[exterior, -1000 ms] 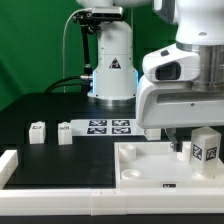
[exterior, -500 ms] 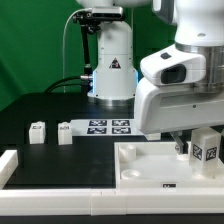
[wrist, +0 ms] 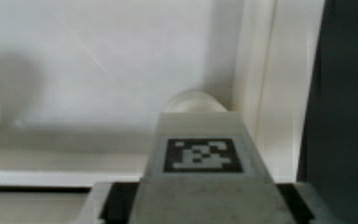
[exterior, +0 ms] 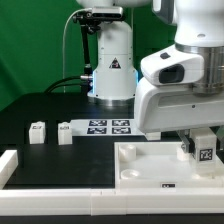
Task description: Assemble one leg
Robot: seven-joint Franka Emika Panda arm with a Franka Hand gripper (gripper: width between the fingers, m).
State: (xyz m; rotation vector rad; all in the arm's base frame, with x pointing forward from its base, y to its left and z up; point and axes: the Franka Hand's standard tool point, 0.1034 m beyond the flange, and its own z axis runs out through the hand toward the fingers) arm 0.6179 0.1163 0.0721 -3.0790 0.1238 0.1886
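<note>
My gripper [exterior: 203, 148] is shut on a white leg [exterior: 205, 150] with a black-and-white tag, holding it upright over the near right corner of the large white square board [exterior: 150, 165]. In the wrist view the leg [wrist: 202, 150] fills the middle between my two dark fingers [wrist: 126, 202], its end pointing at a round socket [wrist: 199, 100] near the board's raised rim [wrist: 261, 90]. Two more legs [exterior: 38, 130] [exterior: 64, 130] stand on the black table at the exterior view's left.
The marker board [exterior: 108, 127] lies in front of the arm's base. A white raised frame [exterior: 8, 165] runs along the near left edge. The board's rim sits close to my fingers.
The gripper has closed on the leg over the board's corner; it has not moved up or down.
</note>
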